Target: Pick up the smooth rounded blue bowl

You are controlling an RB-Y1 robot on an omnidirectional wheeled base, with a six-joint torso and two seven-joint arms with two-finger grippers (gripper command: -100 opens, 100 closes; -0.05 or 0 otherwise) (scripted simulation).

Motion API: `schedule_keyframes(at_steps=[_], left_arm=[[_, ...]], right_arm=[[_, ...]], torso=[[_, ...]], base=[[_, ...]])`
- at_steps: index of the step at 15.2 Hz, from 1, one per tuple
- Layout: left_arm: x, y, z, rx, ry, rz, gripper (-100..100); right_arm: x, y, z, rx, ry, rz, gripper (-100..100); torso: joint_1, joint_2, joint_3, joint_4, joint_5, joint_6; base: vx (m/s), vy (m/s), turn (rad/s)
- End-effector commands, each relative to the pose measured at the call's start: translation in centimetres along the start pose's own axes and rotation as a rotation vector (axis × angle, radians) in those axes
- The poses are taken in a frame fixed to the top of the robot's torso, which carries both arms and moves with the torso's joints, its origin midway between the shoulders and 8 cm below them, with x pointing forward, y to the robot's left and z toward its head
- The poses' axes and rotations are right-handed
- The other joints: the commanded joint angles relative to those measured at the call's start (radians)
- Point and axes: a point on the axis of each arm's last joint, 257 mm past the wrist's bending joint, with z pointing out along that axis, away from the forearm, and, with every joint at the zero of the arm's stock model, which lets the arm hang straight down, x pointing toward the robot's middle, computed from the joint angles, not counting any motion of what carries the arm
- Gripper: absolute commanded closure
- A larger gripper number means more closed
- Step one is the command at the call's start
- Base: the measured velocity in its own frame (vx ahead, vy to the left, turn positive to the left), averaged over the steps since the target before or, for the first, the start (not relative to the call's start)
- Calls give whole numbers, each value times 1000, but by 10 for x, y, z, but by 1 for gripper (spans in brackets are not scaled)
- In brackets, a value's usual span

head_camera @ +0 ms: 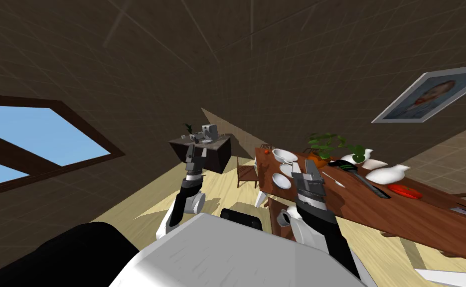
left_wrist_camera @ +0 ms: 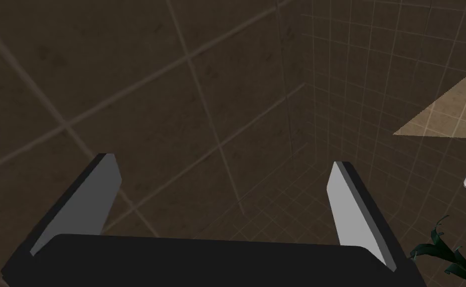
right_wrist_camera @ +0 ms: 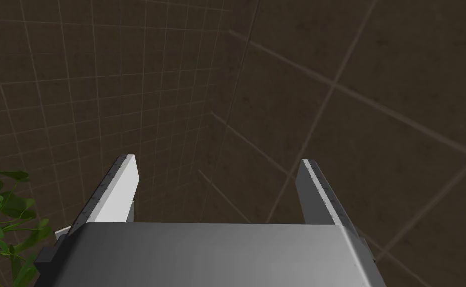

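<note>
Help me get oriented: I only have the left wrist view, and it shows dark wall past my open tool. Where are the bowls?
Observer: The head view shows a larger white bowl and a smaller white bowl on the near end of a brown wooden table, off to your right. Neither looks blue.
Operator: Which arm is closer?
Observer: The right tool is raised at that end of the table, next to the bowls. The left tool is up over the floor, apart from the table.
Operator: Is the right one ready?
Observer: In its wrist view its fingers stand apart with nothing between them. They point at wall, with green plant leaves beside them.
</note>
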Motion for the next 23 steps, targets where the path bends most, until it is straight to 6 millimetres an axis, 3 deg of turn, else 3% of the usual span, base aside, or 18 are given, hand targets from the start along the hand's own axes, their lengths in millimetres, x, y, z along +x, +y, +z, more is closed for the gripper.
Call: schedule_keyframes(at_steps=[1, 5, 7, 10, 11, 14, 17, 18, 19, 20, 23], left_arm=[[0, 0, 0, 0, 0, 0, 0], [0, 0, 0, 0, 0, 0, 0], [0, 0, 0, 0, 0, 0, 0], [0, 0, 0, 0, 0, 0, 0], [0, 0, 0, 0, 0, -1, 0], [0, 0, 0, 0, 0, 0, 0], [0, 0, 0, 0, 0, 0, 0], [0, 0, 0, 0, 0, 0, 0], [0, 0, 0, 0, 0, 0, 0], [0, 0, 0, 0, 0, 0, 0], [0, 0, 0, 0, 0, 0, 0]], right_arm=[[8, -5, -3, 10, 48, -18, -100], [20, -18, -12, 41, 113, -44, -100], [33, -39, -27, 93, 174, -71, -100], [53, -79, -63, 203, 269, -117, -100], [53, -80, -64, 207, 270, -118, -100], [69, -124, -118, 342, 383, -176, -100], [72, -145, -148, 412, 433, -200, -100], [74, -159, -173, 463, 483, -227, -100], [74, -162, -176, 472, 485, -227, -100], [74, -172, -201, 516, 538, -257, -100], [73, -177, -207, 534, 541, -258, -100]], torso=[[0, 0, 0, 0, 0, 0], [6, 3, 1, 0, 1, 0], [7, 4, 2, 1, 1, 0], [14, 6, 3, 1, 3, -1], [17, 8, 4, 1, 3, 0], [13, 7, 4, 1, 3, 0], [10, 7, 4, 1, 2, 0], [8, 6, 4, 1, 2, 0], [7, 6, 3, 1, 2, 0], [5, 5, 3, 1, 1, 0], [3, 3, 2, 1, 1, 0]], base=[[-10, 24, 31], [-38, 76, 47], [-61, 118, 71], [-97, 211, 145], [-109, 199, 74], [-73, 163, 136], [-68, 121, 102], [-40, 79, 127], [-24, 63, 93], [-14, 57, 121], [-6, 34, 33]])
